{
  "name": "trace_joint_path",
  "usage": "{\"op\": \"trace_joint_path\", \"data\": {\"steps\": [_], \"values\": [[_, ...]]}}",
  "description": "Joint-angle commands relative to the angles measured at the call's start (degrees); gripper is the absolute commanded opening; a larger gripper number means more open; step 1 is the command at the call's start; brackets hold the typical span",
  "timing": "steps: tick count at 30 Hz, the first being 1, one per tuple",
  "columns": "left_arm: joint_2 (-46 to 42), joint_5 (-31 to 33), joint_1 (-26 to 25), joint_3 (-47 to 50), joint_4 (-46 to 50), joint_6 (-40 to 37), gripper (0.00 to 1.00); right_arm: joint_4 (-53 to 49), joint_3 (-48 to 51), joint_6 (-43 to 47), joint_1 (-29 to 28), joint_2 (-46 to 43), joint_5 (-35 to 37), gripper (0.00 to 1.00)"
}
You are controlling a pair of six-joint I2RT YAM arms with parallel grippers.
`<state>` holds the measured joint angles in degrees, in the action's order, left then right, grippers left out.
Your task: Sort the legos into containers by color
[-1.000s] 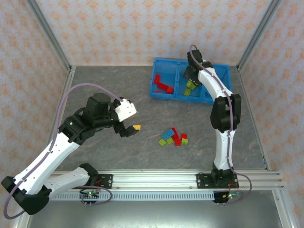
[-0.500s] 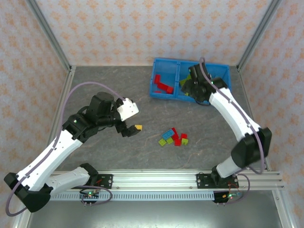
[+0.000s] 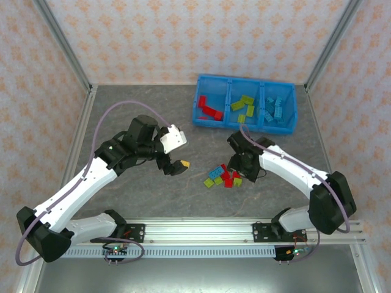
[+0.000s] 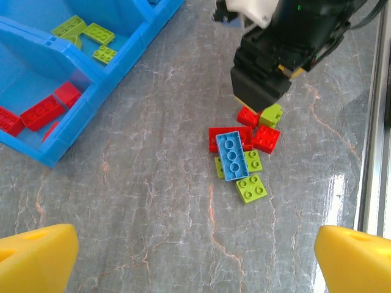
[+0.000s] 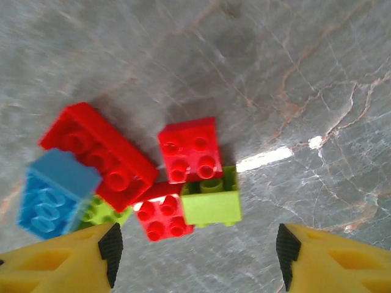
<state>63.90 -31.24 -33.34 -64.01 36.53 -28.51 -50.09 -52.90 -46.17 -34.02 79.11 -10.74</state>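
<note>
We are watching a small pile of legos (image 3: 222,176) lying on the table (image 3: 134,110), near the bin (image 3: 214,122) but apart from it. In the pile, a light blue brick (image 4: 233,157) is lying across a red brick (image 4: 217,135). Yellow-green bricks (image 4: 251,188) are sitting just beside it, and a red square brick (image 4: 266,139) is touching the group on the other side.

More legos are sitting in the bin: red ones (image 3: 209,110) in the left compartment, yellow-green ones (image 3: 244,108) in the middle, light blue ones (image 3: 275,110) in the right.

The right gripper (image 3: 237,166) is hanging over the right side of the pile, fingers pointing down. Its jaws are standing apart with nothing between them, and from its wrist we are seeing bricks below the gap. Its fingertips are not touching any brick.

The left gripper (image 3: 178,166) is hovering above bare table to the left of the pile, not touching it. Its jaws are standing wide and holding nothing.
</note>
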Motion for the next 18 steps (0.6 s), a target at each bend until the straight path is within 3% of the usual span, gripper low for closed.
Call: {"op": "trace_joint_path", "data": {"steps": [1,18], "values": [[-0.57,-1.45,-0.06,0.17,-0.77,-0.22,1.00,4.89,2.87,-2.74,0.35,1.57,-0.37,0.65],[-0.88,-1.17,-0.08,2.22,-1.24,-1.14,1.00,9.03,8.42,-4.50,0.50,3.42,-1.51,0.45]]}}
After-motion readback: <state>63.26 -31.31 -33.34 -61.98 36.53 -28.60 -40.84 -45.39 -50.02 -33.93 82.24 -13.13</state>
